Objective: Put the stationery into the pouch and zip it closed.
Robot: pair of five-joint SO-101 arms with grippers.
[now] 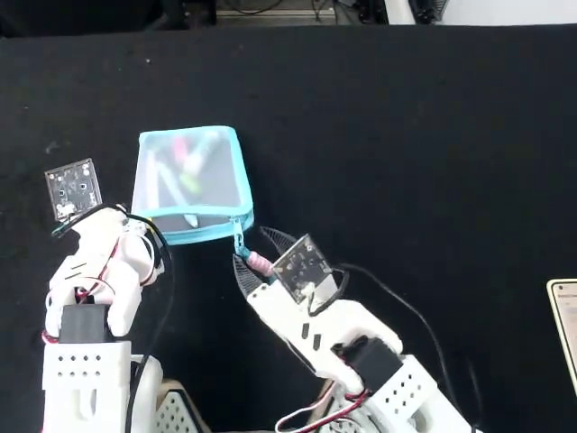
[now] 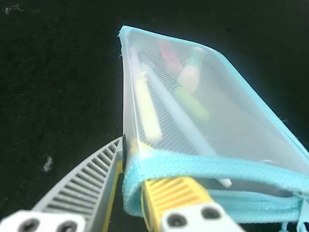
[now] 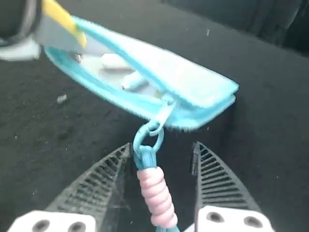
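The pouch (image 1: 189,185), clear mesh with teal trim, is held with its near edge raised off the worktop (image 1: 406,135), at about 10 o'clock from the middle of the high view. Pens (image 1: 185,171) in pink, green, yellow and white lie inside it. In the right wrist view its near edge gapes, with the slider (image 3: 166,100) at the corner. From that corner, at the pouch's 5 o'clock, a teal ring and a pink coiled pull (image 3: 155,193) trail out.

The left gripper (image 2: 133,164) grips the pouch's corner at 7 o'clock, the yellow-faced finger (image 2: 169,193) under the teal trim and the grey one (image 2: 91,179) outside it. The right gripper (image 3: 161,154) has its fingers spread wide on either side of the pull, which lies about midway between them.

The worktop is black cloth flecked with lint. A pale card (image 1: 564,329) sits at its 3 o'clock edge. Past the 12 o'clock edge are cables (image 1: 261,9) and a strip of light floor.
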